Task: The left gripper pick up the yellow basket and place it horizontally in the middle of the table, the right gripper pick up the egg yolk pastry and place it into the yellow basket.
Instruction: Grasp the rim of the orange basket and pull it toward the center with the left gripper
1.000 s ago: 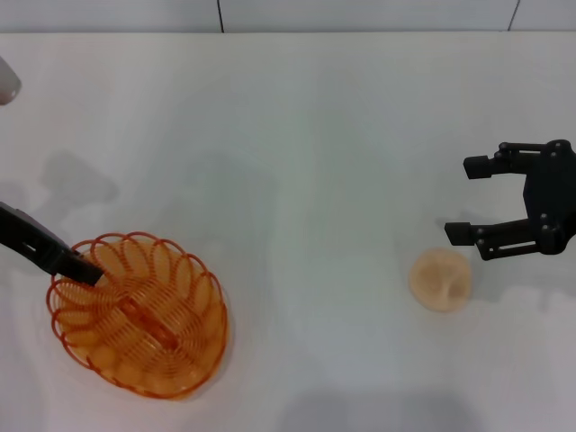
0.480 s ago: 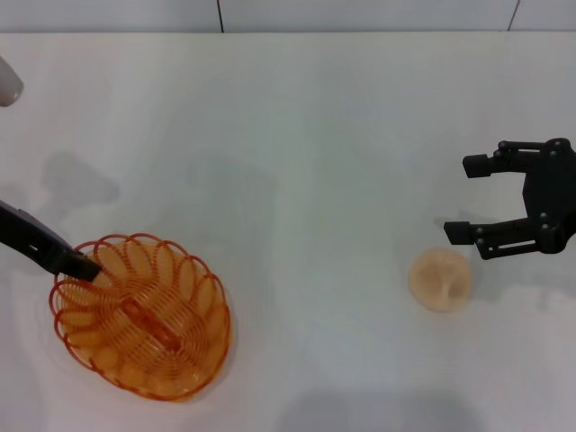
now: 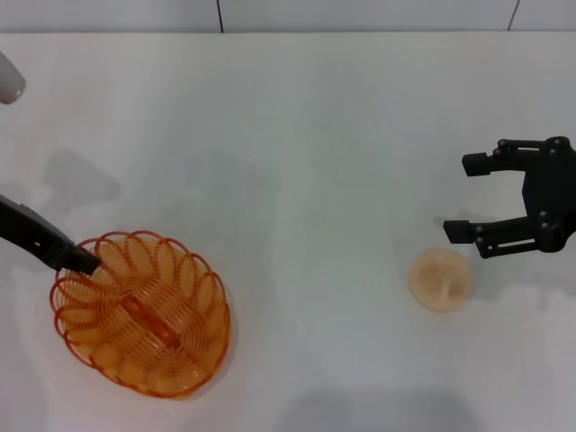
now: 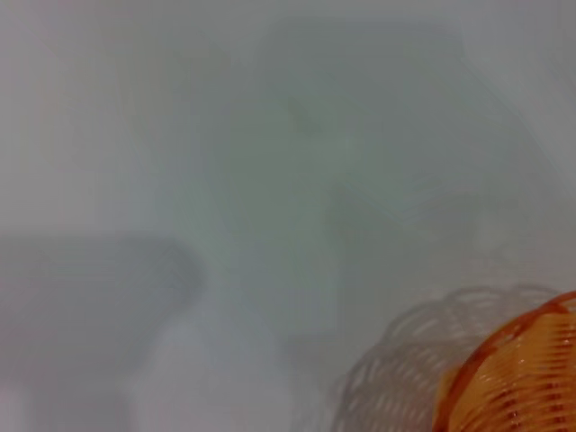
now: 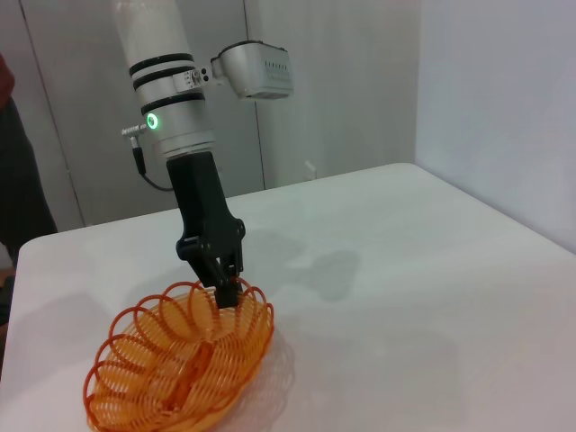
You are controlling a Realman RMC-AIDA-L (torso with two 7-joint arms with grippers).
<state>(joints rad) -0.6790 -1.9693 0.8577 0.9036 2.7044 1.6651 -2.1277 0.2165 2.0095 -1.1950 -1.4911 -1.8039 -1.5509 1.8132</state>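
The oval orange-yellow basket of looped wire [image 3: 140,312], with its scalloped petal-like rim, sits low on the large plain white tabletop [image 3: 297,153], on the robot's left, and everything else is easiest to place from it. The left gripper [image 3: 79,262], a black two-fingered claw on a black arm below a white cylindrical segment with a green ring light, comes down at the basket's far-left rim; from the right wrist view its fingers [image 5: 227,290] look pinched together on one of the rim loops, though the wire hides the tips, so I would only say it seems clamped there. The basket [image 5: 180,364] appears to rest on the table with its open side up and a straight wire bar running along its bottom. In the left wrist view only an edge of the basket [image 4: 513,378] shows, blurred, with its pale shadow on the table beside it. Well apart from the basket, on the robot's right, lies the small round pale beige-yellow pastry [image 3: 440,280] with a creased top, flat on the table. The right gripper [image 3: 468,198], the other black claw, hangs just beyond the pastry on the side away from the basket, its fingers spread wide and holding nothing.
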